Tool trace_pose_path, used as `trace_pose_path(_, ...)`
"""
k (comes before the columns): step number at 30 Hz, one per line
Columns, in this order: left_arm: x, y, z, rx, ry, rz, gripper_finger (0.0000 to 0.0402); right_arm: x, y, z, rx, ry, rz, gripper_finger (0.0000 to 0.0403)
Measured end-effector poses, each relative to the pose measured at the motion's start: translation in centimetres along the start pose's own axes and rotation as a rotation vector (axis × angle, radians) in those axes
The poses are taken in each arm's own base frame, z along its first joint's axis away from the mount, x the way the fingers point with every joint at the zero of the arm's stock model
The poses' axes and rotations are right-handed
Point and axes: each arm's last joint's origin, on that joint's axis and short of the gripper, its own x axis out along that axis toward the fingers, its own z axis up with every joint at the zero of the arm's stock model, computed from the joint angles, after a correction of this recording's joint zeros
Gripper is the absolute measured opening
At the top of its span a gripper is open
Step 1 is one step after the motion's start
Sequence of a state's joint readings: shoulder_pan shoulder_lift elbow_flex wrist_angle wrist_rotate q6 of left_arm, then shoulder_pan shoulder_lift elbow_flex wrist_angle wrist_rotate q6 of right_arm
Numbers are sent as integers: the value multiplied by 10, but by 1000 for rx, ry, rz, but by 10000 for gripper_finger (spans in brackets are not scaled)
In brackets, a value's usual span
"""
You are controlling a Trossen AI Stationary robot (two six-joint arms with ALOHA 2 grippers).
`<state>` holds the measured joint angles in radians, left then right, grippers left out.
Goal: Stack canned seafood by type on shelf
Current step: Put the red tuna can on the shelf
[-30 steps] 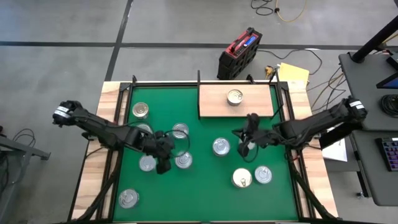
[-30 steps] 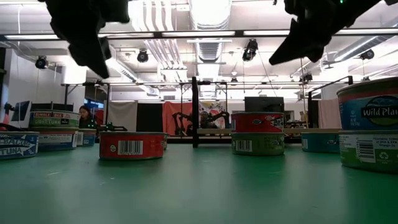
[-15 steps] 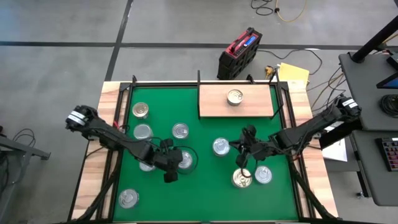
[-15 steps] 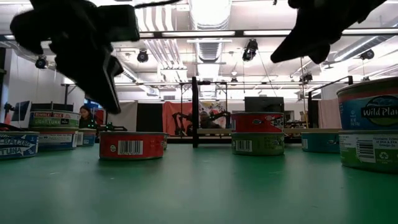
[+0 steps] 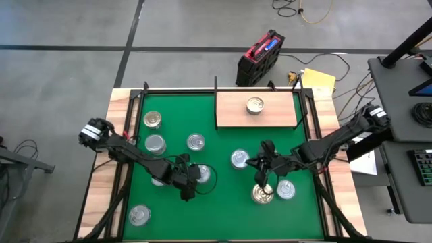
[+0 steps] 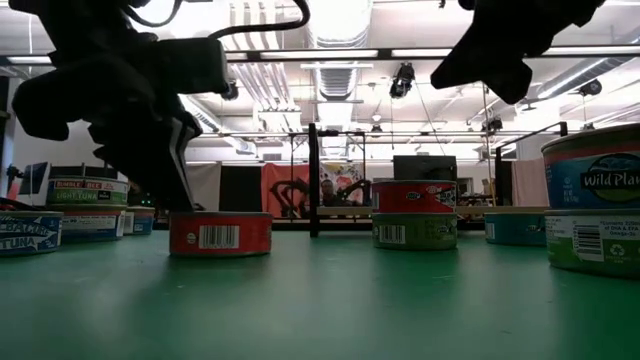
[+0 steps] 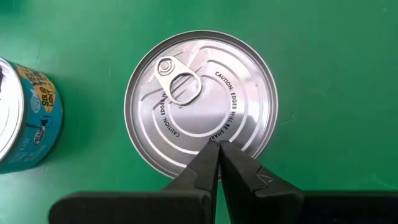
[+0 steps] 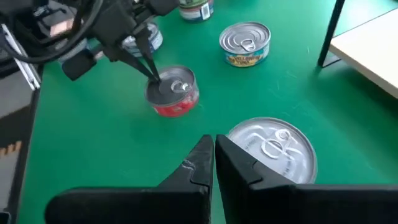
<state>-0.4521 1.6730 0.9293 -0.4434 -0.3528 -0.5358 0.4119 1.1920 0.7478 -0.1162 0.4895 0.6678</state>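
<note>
My left hand [image 7: 216, 149] has dropped and pinched fully closed, tips on the lid of the red-sided can [image 7: 200, 106], gripping nothing. Right hand [image 8: 214, 147], closed too, hovers over a silver-lidded can [image 8: 273, 146]. The shelf [image 5: 233, 111] holds one can [image 5: 254, 104].

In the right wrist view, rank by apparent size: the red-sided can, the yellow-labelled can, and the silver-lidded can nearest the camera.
1. Silver-lidded can nearest the camera, largest, though nearness inflates it.
2. Red-sided can and yellow-labelled can look about alike; the red-sided one is closer, so I won't rank them.
</note>
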Motion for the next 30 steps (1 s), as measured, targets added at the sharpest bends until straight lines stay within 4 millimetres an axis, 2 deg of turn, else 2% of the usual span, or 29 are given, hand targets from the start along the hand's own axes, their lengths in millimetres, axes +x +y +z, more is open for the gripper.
trace_pose_path(6,-1,-6,-2,8,-24,-6,0,4,2,2,21,-22,10,24)
trace_pose_path(14,-6,-23,-14,34,-96,67,0,23,20,12,-32,-90,85,81)
trace_pose_path(22,-12,-37,-26,31,-129,64,0,57,40,22,-157,-37,61,139)
trace_pose_path(30,-12,-40,-32,24,-144,79,0,83,51,35,-202,71,-16,178)
